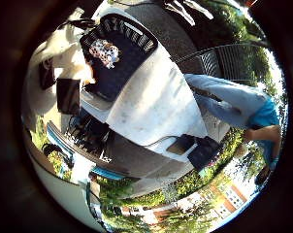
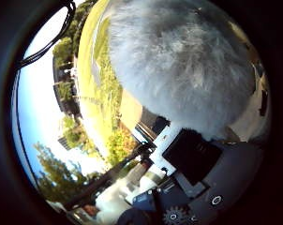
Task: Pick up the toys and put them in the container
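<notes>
A crate [image 1: 118, 51] stands on a table [image 1: 158, 104] at one end, with a toy [image 1: 104, 51] lying in it; the rest of the tabletop stretches away from the crate, and paving [image 1: 168, 26] lies beyond the table. A furry toy [image 2: 183, 63] sits right against the palm of the hand [image 2: 197, 183], between the hand's parts, filling much of the thumb-side view; grass [image 2: 97, 93] lies beyond it.
</notes>
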Controlling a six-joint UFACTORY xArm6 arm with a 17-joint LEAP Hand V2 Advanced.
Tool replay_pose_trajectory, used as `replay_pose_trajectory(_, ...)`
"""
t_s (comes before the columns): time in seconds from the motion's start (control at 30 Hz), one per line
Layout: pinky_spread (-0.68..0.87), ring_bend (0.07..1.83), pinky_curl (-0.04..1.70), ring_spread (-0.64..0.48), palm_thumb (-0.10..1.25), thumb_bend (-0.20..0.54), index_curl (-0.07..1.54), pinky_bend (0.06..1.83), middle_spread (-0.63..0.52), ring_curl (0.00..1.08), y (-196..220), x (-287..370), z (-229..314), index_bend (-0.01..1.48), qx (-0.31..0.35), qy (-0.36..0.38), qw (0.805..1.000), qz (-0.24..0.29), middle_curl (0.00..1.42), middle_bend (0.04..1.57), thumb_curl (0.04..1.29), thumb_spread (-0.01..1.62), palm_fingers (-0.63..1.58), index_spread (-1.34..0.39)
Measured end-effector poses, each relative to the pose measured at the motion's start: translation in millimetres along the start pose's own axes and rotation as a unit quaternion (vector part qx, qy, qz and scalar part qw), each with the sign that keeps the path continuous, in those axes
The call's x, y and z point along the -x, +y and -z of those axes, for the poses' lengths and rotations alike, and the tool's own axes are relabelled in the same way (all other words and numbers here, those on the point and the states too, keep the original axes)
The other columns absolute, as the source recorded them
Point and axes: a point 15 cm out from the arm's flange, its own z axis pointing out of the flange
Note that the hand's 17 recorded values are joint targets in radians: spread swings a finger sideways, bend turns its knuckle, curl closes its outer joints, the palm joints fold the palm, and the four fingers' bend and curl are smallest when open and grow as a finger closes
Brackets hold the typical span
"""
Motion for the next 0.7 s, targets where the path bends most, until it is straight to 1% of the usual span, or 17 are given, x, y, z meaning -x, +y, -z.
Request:
replay_pose_trajectory(0.03,0.18,1.46,0.86,-0.04,0.89,-0.022,1.00,1.49,-0.17,0.80,-9,1,-9,0.55,-0.001,0.002,1.000,-0.007,1.00,1.20,0.62,1.20,0.58,-1.16)
replay_pose_trajectory(0.07,0.19,1.38,0.85,-0.02,0.88,-0.024,1.02,1.44,-0.16,0.77,-18,3,-20,0.56,0.000,0.003,1.000,-0.013,0.95,1.11,0.61,1.21,0.48,-1.12)
replay_pose_trajectory(0.1,0.20,1.37,0.85,-0.01,0.88,-0.024,1.03,1.43,-0.16,0.77,-24,4,-32,0.55,0.005,0.002,1.000,-0.017,0.93,1.06,0.61,1.20,0.43,-1.09)
replay_pose_trajectory(0.13,0.23,1.29,0.85,0.02,0.88,-0.025,1.03,1.36,-0.14,0.76,-29,6,-44,0.50,0.013,0.002,1.000,-0.016,0.89,0.92,0.60,1.20,0.14,-1.01)
replay_pose_trajectory(0.17,0.26,1.21,0.83,0.06,0.87,-0.025,1.03,1.30,-0.12,0.73,-33,11,-56,0.47,0.023,0.001,1.000,-0.016,0.83,0.83,0.60,1.20,-0.02,-0.94)
replay_pose_trajectory(0.23,0.31,1.01,0.74,0.14,0.87,-0.025,0.98,1.18,-0.07,0.61,-37,15,-70,0.38,0.034,0.001,0.999,-0.018,0.72,0.64,0.58,1.19,-0.17,-0.80)
replay_pose_trajectory(0.33,0.38,0.77,0.63,0.23,0.86,-0.029,0.86,1.03,0.00,0.47,-44,16,-77,0.24,0.032,0.004,0.999,-0.027,0.58,0.41,0.57,1.17,-0.22,-0.64)
replay_pose_trajectory(0.4,0.41,0.66,0.58,0.27,0.85,-0.028,0.78,0.96,0.05,0.42,-45,13,-78,0.15,0.031,0.010,0.999,-0.030,0.51,0.28,0.56,1.15,-0.23,-0.59)
replay_pose_trajectory(0.53,0.46,0.54,0.52,0.31,0.85,-0.028,0.63,0.87,0.10,0.36,-42,0,-73,0.10,0.023,0.008,0.999,-0.040,0.44,0.16,0.55,1.12,-0.18,-0.52)
replay_pose_trajectory(0.6,0.48,0.52,0.49,0.32,0.85,-0.025,0.58,0.84,0.12,0.35,-36,-7,-64,0.10,0.019,0.006,0.999,-0.045,0.41,0.15,0.55,1.11,-0.16,-0.50)
replay_pose_trajectory(0.7,0.49,0.47,0.45,0.33,0.85,-0.026,0.50,0.79,0.13,0.33,-22,-22,-37,0.12,0.002,0.006,0.998,-0.056,0.37,0.14,0.54,1.10,-0.14,-0.47)
